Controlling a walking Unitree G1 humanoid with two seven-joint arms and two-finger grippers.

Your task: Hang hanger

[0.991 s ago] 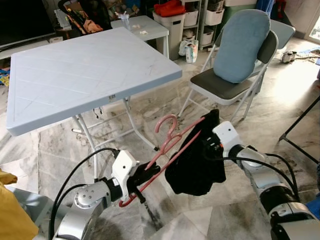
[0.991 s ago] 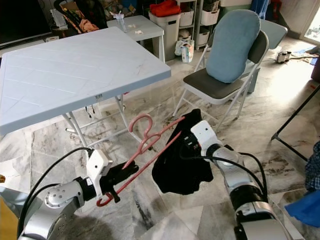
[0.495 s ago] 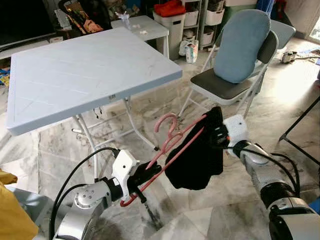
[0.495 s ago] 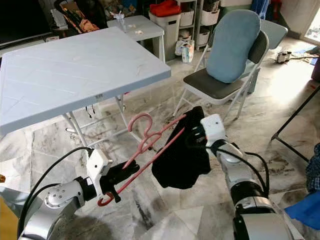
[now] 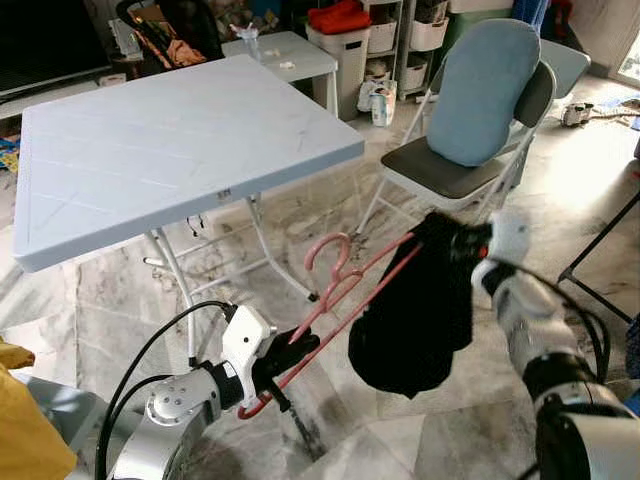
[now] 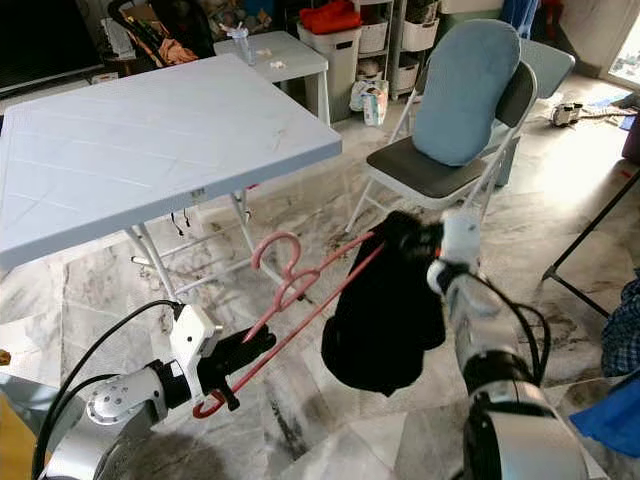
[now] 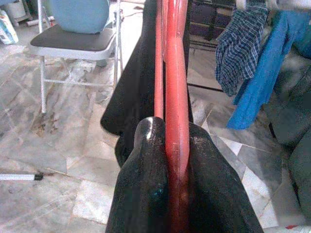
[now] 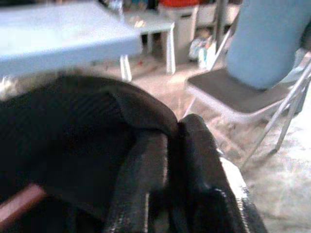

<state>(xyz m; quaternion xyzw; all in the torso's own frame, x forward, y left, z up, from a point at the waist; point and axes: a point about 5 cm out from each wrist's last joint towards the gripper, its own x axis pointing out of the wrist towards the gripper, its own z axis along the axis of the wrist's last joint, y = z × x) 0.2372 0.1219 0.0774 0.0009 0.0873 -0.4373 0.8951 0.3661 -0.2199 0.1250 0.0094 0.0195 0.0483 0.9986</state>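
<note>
The left gripper has its fingers clenched on the low end of the pink hanger, which slants up from them. The right gripper pinches the black garment draped over the hanger's far end.

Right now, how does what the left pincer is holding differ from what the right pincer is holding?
The left pincer is shut on the bottom end of the pink hanger, a rigid plastic frame slanting upward; the right pincer is shut on the black garment, soft cloth that droops down from the hanger's far end. The hanger is thin and pink, the garment broad and dark. Both are held off the floor between the arms.
</note>
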